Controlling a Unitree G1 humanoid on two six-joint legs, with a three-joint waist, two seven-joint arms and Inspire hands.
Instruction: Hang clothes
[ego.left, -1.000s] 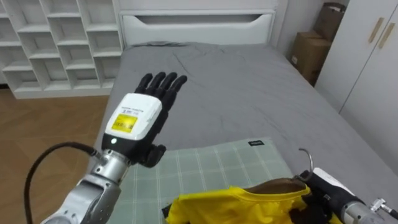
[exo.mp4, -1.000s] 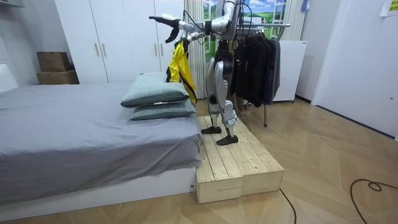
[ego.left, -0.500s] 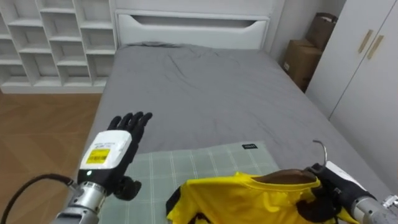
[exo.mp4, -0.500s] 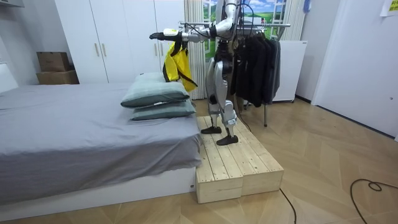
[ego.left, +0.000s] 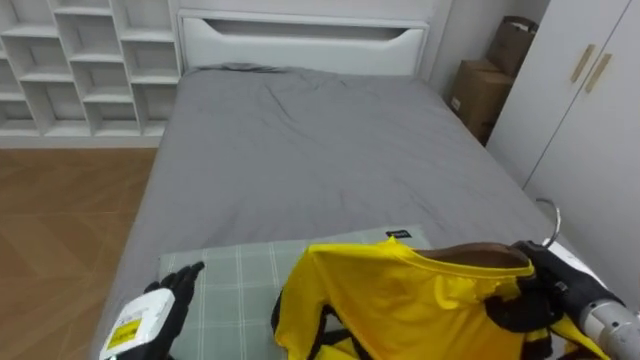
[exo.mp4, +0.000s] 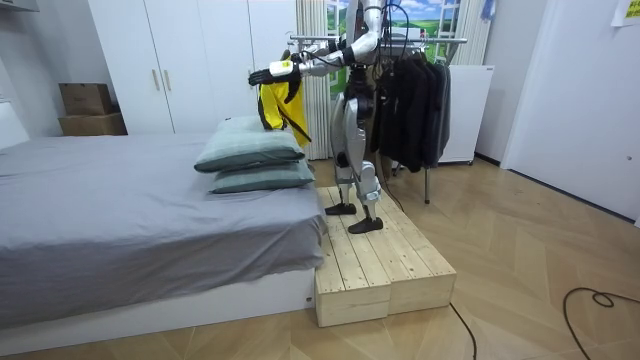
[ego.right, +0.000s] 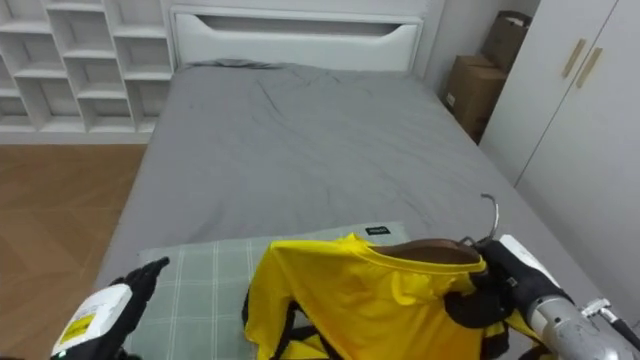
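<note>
Grey smooth-sheeted bed (ego.left: 300, 150) with a pale green checked pillow (ego.left: 230, 275) at its near edge lies before the robot, the metal rack of dark clothes (exo.mp4: 420, 90) at its back. Right hand (ego.left: 535, 295) is closed round the brown wooden hanger (ego.left: 480, 257) with thin wire hook (ego.left: 548, 222), holding the limp yellow garment (ego.left: 400, 300) above the pillow; left hand (ego.left: 150, 315) is flat-fingered, empty. Judged step: carrying; next calls for turning and seating the hook on the rack's rail.
</note>
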